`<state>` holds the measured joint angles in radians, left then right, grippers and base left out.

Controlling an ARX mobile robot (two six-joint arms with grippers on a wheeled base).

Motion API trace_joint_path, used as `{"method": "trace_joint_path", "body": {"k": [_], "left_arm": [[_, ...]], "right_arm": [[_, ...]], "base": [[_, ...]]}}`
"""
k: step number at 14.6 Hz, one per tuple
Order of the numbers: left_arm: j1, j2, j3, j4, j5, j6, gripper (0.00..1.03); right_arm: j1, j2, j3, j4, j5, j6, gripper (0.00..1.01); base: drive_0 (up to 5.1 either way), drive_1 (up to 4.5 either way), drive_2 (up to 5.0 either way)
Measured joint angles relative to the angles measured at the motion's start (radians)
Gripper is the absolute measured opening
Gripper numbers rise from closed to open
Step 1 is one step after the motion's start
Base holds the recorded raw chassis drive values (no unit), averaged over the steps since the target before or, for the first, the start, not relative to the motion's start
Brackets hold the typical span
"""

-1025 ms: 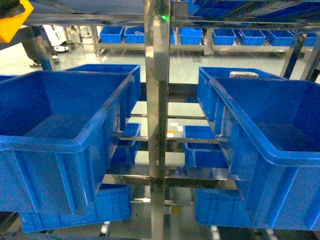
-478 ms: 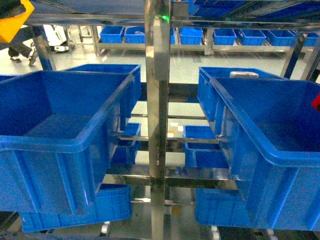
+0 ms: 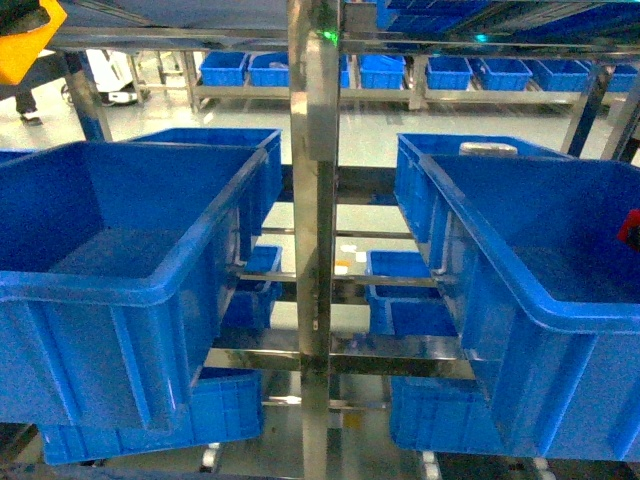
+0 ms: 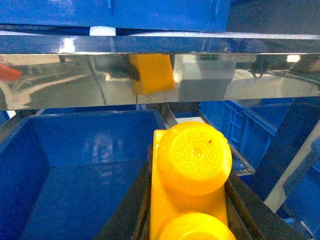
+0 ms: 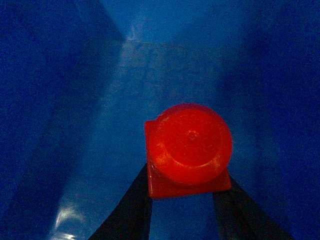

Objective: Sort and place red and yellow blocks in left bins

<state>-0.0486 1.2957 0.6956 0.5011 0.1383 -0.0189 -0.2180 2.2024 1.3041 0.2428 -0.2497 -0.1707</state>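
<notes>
On my left wrist feed the left gripper point(image 4: 187, 220) had its dark fingers point(image 4: 127, 212) closed against both long sides of the yellow block point(image 4: 187, 200), whose long axis ran straight away from the camera, its two studs facing the lens, one behind the other. Beneath and beyond it lay the open left bin point(image 4: 65, 175), with only its blue floor showing, and above that a shiny steel rail point(image 4: 75, 75) crossed the view and mirrored the block's yellow. On the right wrist feed the right gripper point(image 5: 186, 200) was shut on the red block point(image 5: 187, 150), stud toward the camera, hanging over the floor of a blue crate point(image 5: 100, 100); being near cubic, it showed no clear long axis. From the head camera only slivers showed: yellow in the top left corner point(image 3: 25, 40) and red at the right edge point(image 3: 631, 228), above the right crate point(image 3: 520, 290). A steel post point(image 3: 315, 250) split the rack between the bin point(image 3: 120, 280) and that crate. Farther back a pale green floor point(image 3: 370, 122) ran to a row of small blue crates point(image 3: 380, 70) on a far shelf.
</notes>
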Motion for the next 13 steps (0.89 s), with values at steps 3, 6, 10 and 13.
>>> {"method": "trace_joint_path", "body": {"k": [3, 6, 10, 13], "left_arm": [[0.0, 0.0, 0.0, -0.002, 0.0, 0.0, 0.27], [0.0, 0.0, 0.0, -0.001, 0.0, 0.0, 0.27], [0.0, 0.0, 0.0, -0.002, 0.0, 0.0, 0.27], [0.0, 0.0, 0.0, 0.0, 0.0, 0.0, 0.27]], "right_arm": [[0.017, 0.008, 0.022, -0.045, -0.033, -0.016, 0.28], [0.042, 0.008, 0.019, -0.032, -0.051, -0.007, 0.61], [0.073, -0.039, -0.086, 0.113, -0.044, 0.043, 0.99], [0.102, -0.209, -0.265, 0.294, -0.036, 0.095, 0.98]], "base": [[0.0, 0.0, 0.0], [0.0, 0.0, 0.0], [0.0, 0.0, 0.0], [0.0, 0.0, 0.0]]}}
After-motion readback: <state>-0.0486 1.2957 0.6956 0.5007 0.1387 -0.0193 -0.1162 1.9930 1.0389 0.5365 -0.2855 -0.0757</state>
